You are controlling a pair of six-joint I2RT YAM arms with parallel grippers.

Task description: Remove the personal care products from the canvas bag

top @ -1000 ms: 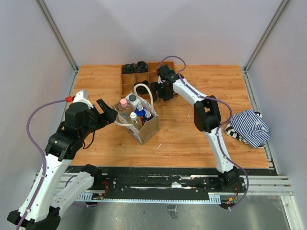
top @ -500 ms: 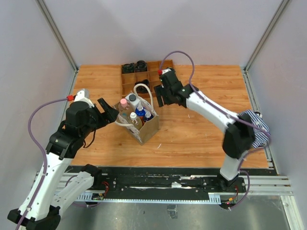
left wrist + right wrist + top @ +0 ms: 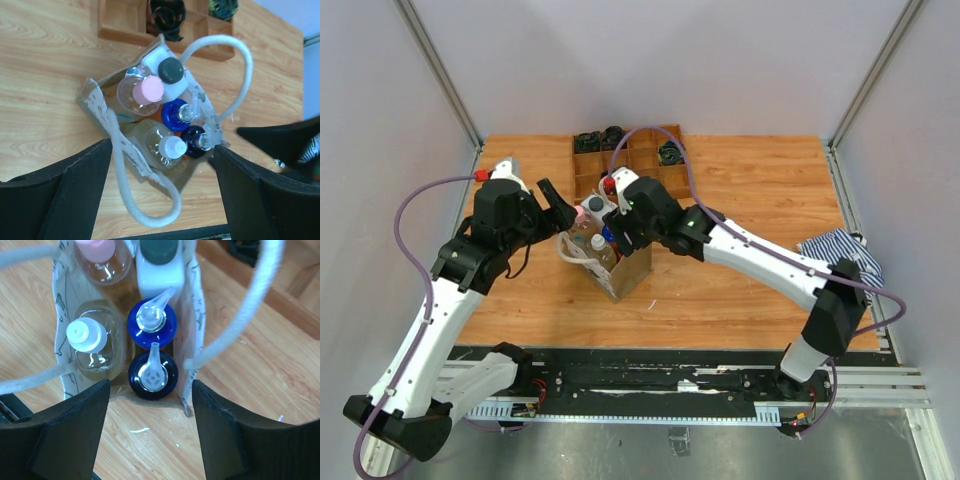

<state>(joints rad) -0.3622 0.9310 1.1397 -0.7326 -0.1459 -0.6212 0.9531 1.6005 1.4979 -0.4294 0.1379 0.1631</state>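
The canvas bag (image 3: 632,270) stands upright at table centre with two white rope handles (image 3: 240,75). Inside it stand a pink-capped bottle (image 3: 151,90), a white bottle with a dark cap (image 3: 171,70), a blue pump bottle (image 3: 176,115), a dark blue pump bottle (image 3: 152,375) and a clear white-capped bottle (image 3: 86,336). My left gripper (image 3: 162,150) is open above the bag's left side, holding nothing. My right gripper (image 3: 150,390) is open, directly above the bag, with its jaws either side of the dark blue bottle and apart from it.
A brown wooden compartment tray (image 3: 642,165) with black coiled rolls (image 3: 669,153) sits just behind the bag. A blue-and-white striped cloth (image 3: 840,250) lies at the table's right edge. Grey walls enclose the table.
My right arm has swung from the wooden tray to above the bag's opening. My left gripper has moved further back, beside the bag's left edge.
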